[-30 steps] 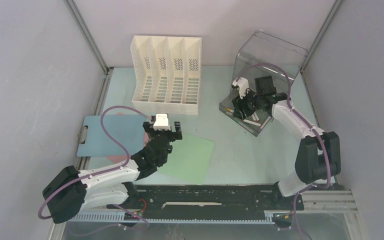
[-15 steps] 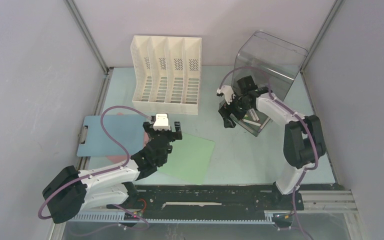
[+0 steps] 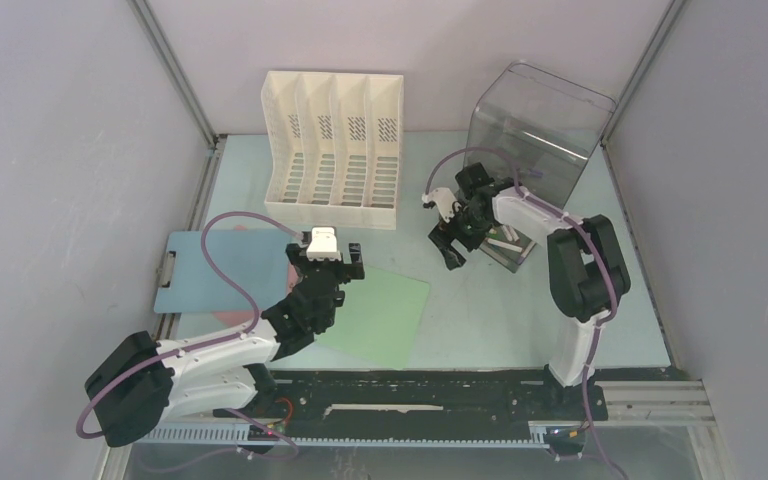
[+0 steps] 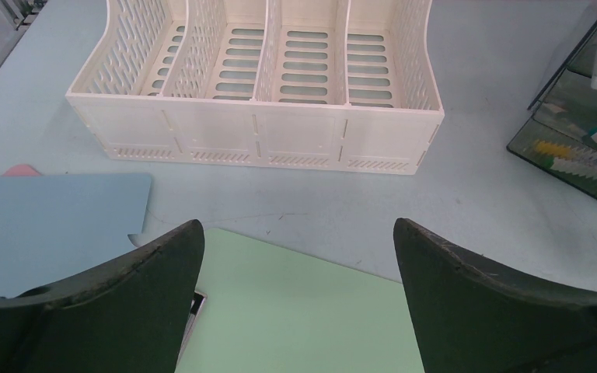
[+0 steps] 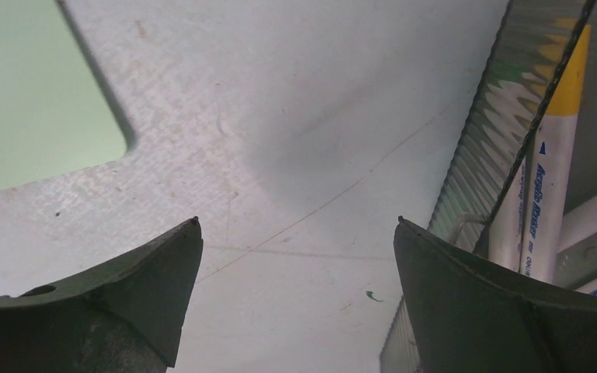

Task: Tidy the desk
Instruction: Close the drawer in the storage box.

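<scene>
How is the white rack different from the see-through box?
The rack is white with slits; the box is clear, so you see through it. The rack has four slots; the box is one open space. The rack's slots look empty; the box holds pens. Both sit at the far side of the desk.
</scene>
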You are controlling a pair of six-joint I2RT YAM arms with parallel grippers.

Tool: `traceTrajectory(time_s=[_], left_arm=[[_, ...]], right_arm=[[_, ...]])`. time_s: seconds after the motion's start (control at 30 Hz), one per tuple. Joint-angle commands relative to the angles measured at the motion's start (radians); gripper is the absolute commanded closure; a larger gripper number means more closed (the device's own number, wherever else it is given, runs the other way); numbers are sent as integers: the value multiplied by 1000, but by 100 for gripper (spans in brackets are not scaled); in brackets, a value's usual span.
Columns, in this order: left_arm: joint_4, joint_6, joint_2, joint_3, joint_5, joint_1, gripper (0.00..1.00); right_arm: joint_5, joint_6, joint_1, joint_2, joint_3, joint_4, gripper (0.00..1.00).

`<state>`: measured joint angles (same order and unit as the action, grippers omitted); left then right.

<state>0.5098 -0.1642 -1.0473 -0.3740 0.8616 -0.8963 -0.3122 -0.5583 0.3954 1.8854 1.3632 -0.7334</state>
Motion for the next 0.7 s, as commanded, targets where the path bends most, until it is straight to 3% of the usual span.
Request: traceTrajectory(time_s=[0.0, 0.2, 0.67], left_arm=[[19, 12, 16, -9, 28, 5, 0], [20, 14, 15, -9, 28, 5, 0], [20, 14, 17, -8, 28, 4, 0]], right_arm=[[138, 47, -1, 18, 32, 48, 0], [362, 77, -9, -3, -8, 173, 0], [622, 61, -59, 44, -43, 318, 0]])
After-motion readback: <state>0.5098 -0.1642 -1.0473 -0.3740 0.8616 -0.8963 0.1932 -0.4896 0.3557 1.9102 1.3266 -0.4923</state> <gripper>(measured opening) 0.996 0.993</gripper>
